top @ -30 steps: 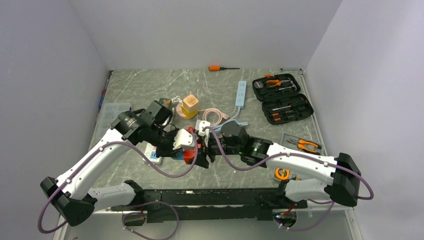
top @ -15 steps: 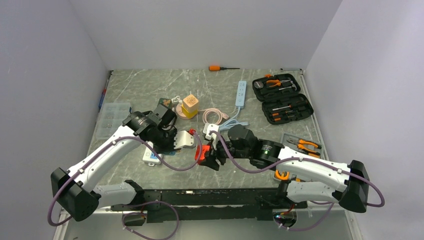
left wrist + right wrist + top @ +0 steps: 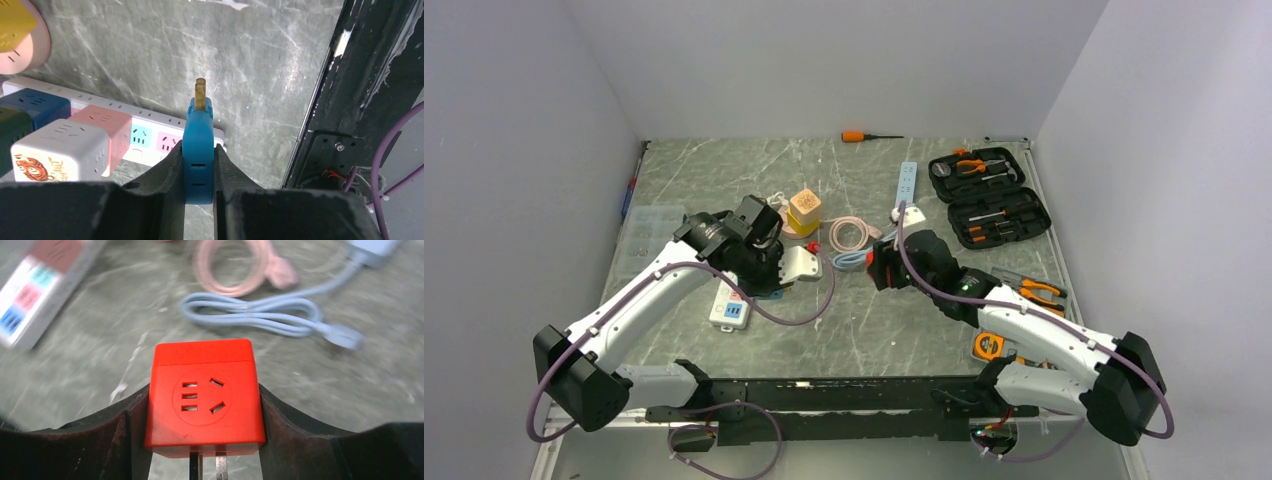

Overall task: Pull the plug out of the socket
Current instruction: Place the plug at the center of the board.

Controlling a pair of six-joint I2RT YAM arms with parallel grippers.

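The socket (image 3: 728, 306) is a long white power strip with pastel outlets, lying left of centre; in the left wrist view the socket (image 3: 150, 136) still carries several cube adapters. My left gripper (image 3: 199, 150) is shut on a flat blue plug (image 3: 198, 131), which hangs above the strip's end with its brass pin bare. Seen from above, my left gripper (image 3: 766, 288) hovers just over the strip. My right gripper (image 3: 204, 405) is shut on a red cube plug (image 3: 204, 390) whose metal prongs are free in the air. From above, my right gripper (image 3: 879, 270) is mid-table, well right of the socket.
A round pink disc with a yellow cube (image 3: 802, 214) stands behind the strip, next to a pink coiled cable (image 3: 849, 237). A light blue power strip (image 3: 907, 185) has its cord (image 3: 260, 315) near the red plug. Open tool cases (image 3: 989, 200), pliers (image 3: 1034, 290) and a tape measure (image 3: 989, 348) lie at right. A clear box (image 3: 649, 235) sits at left.
My right gripper has carried the red plug away from the strip, rightward and toward the back. My left gripper, still holding the blue plug, has drawn back left over the strip.
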